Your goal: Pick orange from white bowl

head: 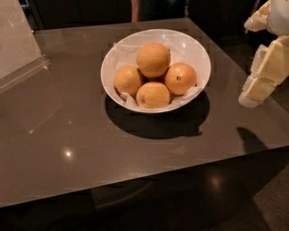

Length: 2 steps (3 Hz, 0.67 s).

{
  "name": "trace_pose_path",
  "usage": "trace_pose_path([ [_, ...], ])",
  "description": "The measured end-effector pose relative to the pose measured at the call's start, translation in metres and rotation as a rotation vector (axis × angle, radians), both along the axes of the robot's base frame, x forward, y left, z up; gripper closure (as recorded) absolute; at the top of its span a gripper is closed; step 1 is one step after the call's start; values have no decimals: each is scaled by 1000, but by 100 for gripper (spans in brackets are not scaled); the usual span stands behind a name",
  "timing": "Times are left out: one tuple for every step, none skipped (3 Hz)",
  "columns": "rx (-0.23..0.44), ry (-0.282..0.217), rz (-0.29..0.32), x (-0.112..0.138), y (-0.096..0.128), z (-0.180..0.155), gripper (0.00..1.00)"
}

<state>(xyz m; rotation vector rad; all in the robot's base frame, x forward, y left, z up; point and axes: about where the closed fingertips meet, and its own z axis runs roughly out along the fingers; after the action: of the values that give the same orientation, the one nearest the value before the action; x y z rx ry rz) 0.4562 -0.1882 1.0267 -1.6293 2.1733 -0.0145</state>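
Observation:
The white bowl (198, 54) stands on the dark table, lined with crumpled white paper, and holds several oranges. The orange (153, 59), the largest, pale and dimpled, sits on top at the middle back. A deeper-orange one with a dark stem dot (180, 78) lies to its right. Two smaller pale ones lie at the left (128, 80) and the front (153, 94). My gripper (259, 85) hangs at the right edge of the view, to the right of the bowl and apart from it, above the table's right corner.
The dark glossy table (67, 135) has its front edge near the bottom and its right corner under the gripper. A clear plastic stand (18, 45) is at the far left. A person stands behind the table's far edge (156, 9).

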Motion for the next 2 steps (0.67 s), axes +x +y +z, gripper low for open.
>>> trace_pose_path([
  [11,-13,9,6,4,2,0],
  [42,5,64,27,19,-2,0],
])
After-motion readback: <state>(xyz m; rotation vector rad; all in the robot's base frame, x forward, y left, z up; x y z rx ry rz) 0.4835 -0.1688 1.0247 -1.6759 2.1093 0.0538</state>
